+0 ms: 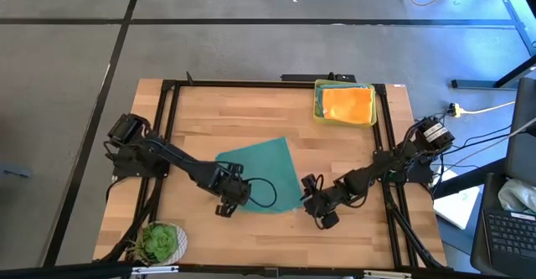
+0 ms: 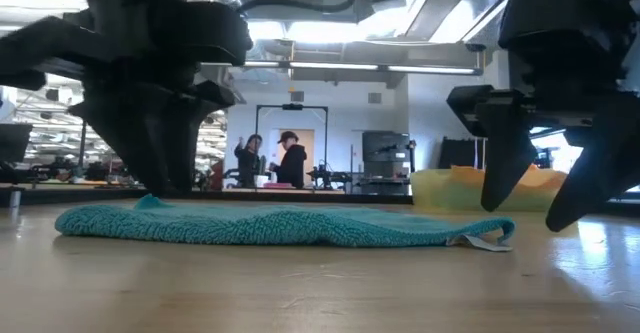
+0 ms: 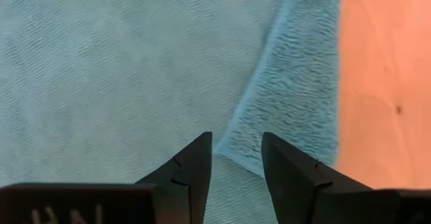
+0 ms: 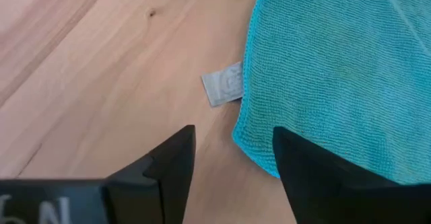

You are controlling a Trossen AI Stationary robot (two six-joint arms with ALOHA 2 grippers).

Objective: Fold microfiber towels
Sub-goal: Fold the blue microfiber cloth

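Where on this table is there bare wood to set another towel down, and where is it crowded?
Bare wood runs along the far edge left of the yellow tray, beyond the teal towel. Another patch lies between tray and right hand. The near middle is crowded: left hand over the towel, plant at the near left corner.

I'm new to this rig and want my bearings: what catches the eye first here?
The teal towel lies flat mid-table, with one open gripper at each near corner: the left gripper over a folded-over edge, the right gripper at the corner with the white tag. Next comes the yellow tray at the table's far right corner, holding an orange towel.
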